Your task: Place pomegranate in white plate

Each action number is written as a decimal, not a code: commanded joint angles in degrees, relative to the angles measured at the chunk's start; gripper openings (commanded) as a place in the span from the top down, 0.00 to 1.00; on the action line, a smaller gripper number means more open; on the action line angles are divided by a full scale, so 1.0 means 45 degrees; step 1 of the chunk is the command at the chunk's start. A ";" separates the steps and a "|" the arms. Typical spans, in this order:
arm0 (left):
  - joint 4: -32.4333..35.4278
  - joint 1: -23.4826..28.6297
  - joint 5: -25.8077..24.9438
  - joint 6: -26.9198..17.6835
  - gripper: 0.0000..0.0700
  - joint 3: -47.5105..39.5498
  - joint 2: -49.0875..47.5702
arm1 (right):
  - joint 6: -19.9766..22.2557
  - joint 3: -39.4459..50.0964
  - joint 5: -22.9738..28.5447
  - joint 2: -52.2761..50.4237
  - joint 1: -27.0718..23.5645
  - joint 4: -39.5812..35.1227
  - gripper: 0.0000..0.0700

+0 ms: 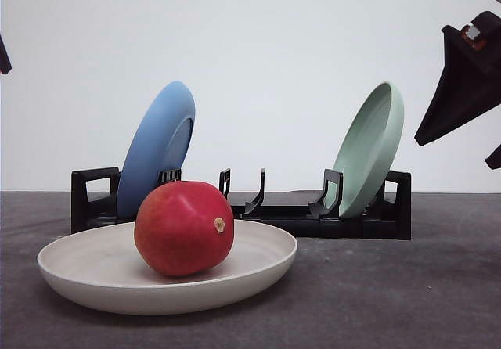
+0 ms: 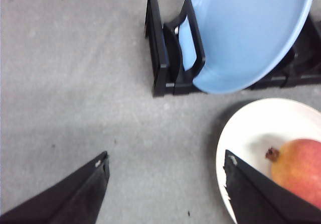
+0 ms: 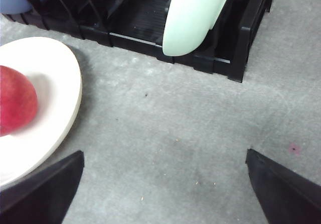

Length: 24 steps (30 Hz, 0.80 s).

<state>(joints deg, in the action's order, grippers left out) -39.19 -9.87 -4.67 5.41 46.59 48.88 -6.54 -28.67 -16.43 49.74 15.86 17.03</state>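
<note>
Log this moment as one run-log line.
pomegranate: resting in white plate | left claw: open, empty | right claw: open, empty | rack: blue plate, green plate

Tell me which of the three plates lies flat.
The white plate, flat on the table, holding the pomegranate. The blue plate and green plate stand in the rack.

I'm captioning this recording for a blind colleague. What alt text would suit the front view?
A red pomegranate sits inside a shallow white plate on a dark grey table. Behind it, a black dish rack holds a blue plate and a pale green plate, both standing on edge. The right gripper hangs raised at the right edge, holding nothing.
</note>
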 commanded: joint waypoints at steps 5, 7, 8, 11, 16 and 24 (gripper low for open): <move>-0.0019 -0.0015 -0.0044 0.0048 1.00 0.0085 0.0063 | -0.0087 -0.0039 -0.0022 0.0073 0.0029 -0.0077 0.98; -0.0154 -0.0015 -0.0039 0.0048 1.00 0.0087 0.0063 | -0.0093 -0.0039 -0.0019 0.0073 0.0029 -0.0075 0.98; -0.0151 -0.0012 -0.0039 0.0045 1.00 0.0087 0.0063 | -0.0088 -0.0039 -0.0016 0.0073 0.0029 -0.0099 0.98; -0.0030 -0.0010 -0.0039 0.0043 1.00 0.0087 0.0063 | -0.0117 -0.0039 -0.0018 0.0073 0.0029 -0.0093 0.98; 0.0042 -0.0010 -0.0039 0.0043 1.00 0.0083 0.0068 | -0.0113 -0.0039 -0.0019 0.0073 0.0029 -0.0396 0.98; 0.0062 0.0029 -0.0039 0.0043 1.00 0.0038 -0.0015 | -0.0109 -0.0039 -0.0019 0.0073 0.0029 -0.0553 0.98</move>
<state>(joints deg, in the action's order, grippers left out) -39.62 -9.83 -4.67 5.58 46.59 48.78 -6.59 -28.67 -16.45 49.74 15.79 15.08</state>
